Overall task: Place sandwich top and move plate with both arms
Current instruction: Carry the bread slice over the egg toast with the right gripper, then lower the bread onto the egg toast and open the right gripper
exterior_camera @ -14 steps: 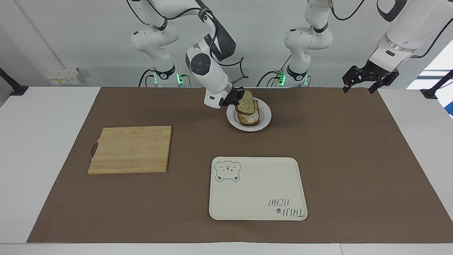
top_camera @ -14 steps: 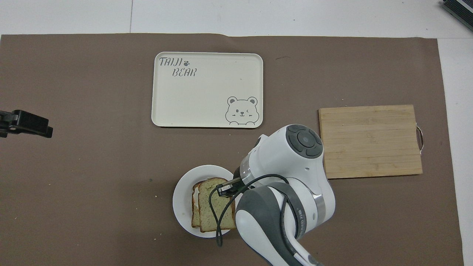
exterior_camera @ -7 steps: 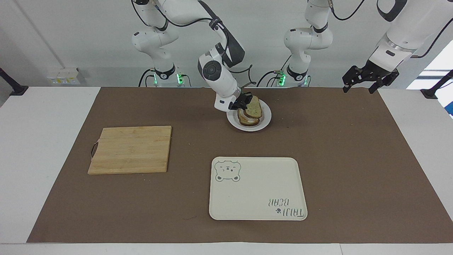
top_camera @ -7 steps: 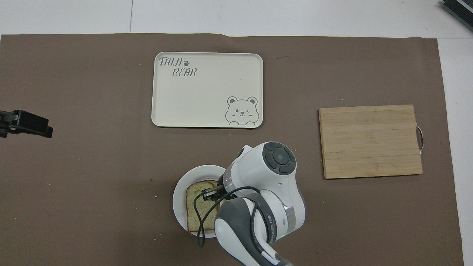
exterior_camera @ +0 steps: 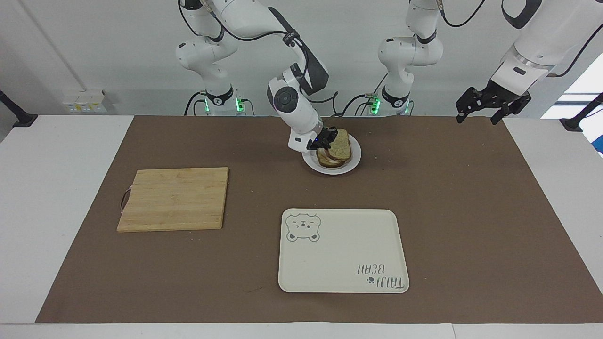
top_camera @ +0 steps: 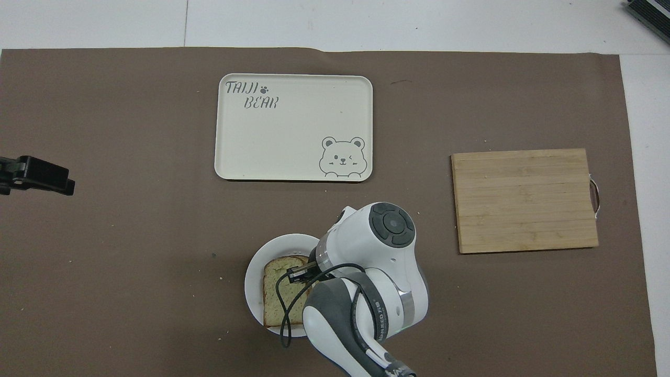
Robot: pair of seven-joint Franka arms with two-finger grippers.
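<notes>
Right gripper (exterior_camera: 328, 140) sets the speckled brown-crusted sandwich top (exterior_camera: 340, 145) onto the round white plate (exterior_camera: 354, 162); grip state can't be told. Left gripper (exterior_camera: 490, 109) waits, spread.

You get one high view facing the robots and one steep overhead view from their end; both share the surface (exterior_camera: 424, 197).

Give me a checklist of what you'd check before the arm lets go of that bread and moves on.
1. Sandwich top lies on the stack, roughly squared with the slice below: not yet, still tilted.
2. Stack sits inside the plate rim: ok.
3. Right claw at the sandwich top's edge, grip state: cannot tell.
4. Left claw waits in the air over the left arm's end of the table, away from the plate: ok.
5. Tray bare, farther from the robots than the plate: ok.
6. Cutting board apart from the plate: ok.
</notes>
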